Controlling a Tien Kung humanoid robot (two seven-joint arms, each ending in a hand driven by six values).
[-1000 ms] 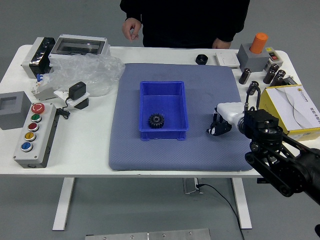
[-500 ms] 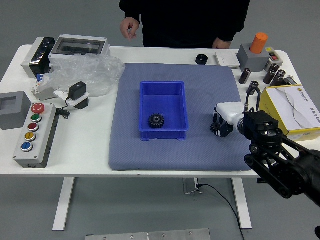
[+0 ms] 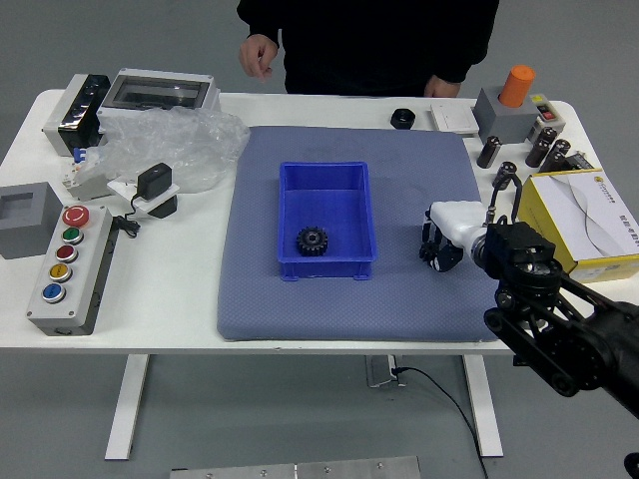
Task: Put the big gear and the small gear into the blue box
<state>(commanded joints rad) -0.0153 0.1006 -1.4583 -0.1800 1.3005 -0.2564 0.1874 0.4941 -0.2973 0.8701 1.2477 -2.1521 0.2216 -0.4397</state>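
My right hand (image 3: 439, 245), with its white back and black fingers, is over the grey-blue mat, to the right of the blue box (image 3: 371, 267) and apart from it. Its fingers are curled around a small dark toothed piece, the small gear (image 3: 428, 251), mostly hidden by the hand. Inside the blue box, toward its near left part, a larger black gear (image 3: 312, 240) lies flat. The left arm is out of view.
A black round part (image 3: 402, 119) stands at the mat's far edge. A yellow box (image 3: 584, 225) and black cylinders flank the right arm. Plastic wrap (image 3: 180, 150) and a button panel (image 3: 75, 269) occupy the left. At the far side, a person stands with both hands low.
My right hand has turned slightly and shifted a little to the left, with the small dark piece at its fingertips. The box and the gear inside it are unmoved.
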